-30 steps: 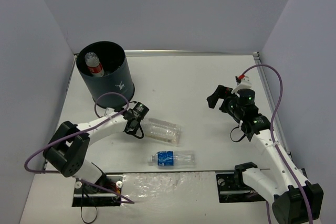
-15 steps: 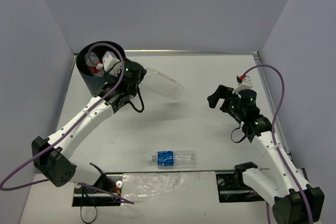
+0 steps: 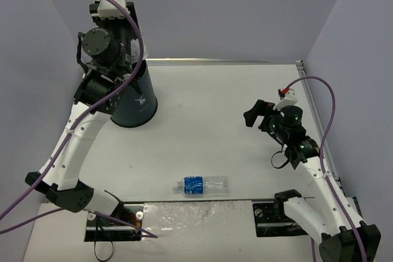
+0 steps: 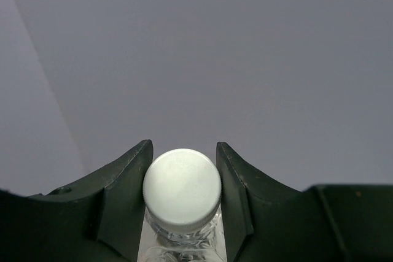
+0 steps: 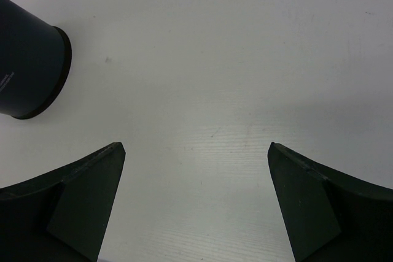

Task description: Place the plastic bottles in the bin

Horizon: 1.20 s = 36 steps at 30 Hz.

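Observation:
My left gripper [image 4: 182, 146] is shut on a clear plastic bottle, its white cap [image 4: 182, 185] squeezed between the two fingers and a grey wall behind it. From above, the left arm [image 3: 104, 47] is raised over the mouth of the dark bin [image 3: 138, 104] and hides both the bottle and the bin's inside. A second plastic bottle with a blue label [image 3: 202, 184] lies on the table near the front edge. My right gripper [image 5: 196, 146] hangs open over bare table, the bin [image 5: 27, 59] at its far left.
The white table [image 3: 221, 102] is walled by grey panels at the back and on both sides. The right arm [image 3: 288, 127] hovers at the right side. The arm bases [image 3: 184, 219] sit at the near edge.
The left arm lifted the clear bottle off the table, swung it up and back, and now stands over the bin's mouth. The right arm has barely moved.

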Each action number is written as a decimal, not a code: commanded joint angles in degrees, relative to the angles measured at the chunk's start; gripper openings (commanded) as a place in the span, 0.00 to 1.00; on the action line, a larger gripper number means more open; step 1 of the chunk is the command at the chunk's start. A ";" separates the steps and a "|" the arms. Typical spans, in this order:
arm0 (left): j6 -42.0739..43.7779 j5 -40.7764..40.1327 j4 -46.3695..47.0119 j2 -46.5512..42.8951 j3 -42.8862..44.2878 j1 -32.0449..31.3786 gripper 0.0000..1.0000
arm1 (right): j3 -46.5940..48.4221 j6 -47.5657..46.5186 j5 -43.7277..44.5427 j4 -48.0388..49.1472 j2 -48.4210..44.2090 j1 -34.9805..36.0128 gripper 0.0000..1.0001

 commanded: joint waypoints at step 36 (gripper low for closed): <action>-16.37 9.13 -17.42 5.80 -14.76 27.01 0.64 | 0.20 -1.26 3.79 4.10 6.60 -0.30 1.00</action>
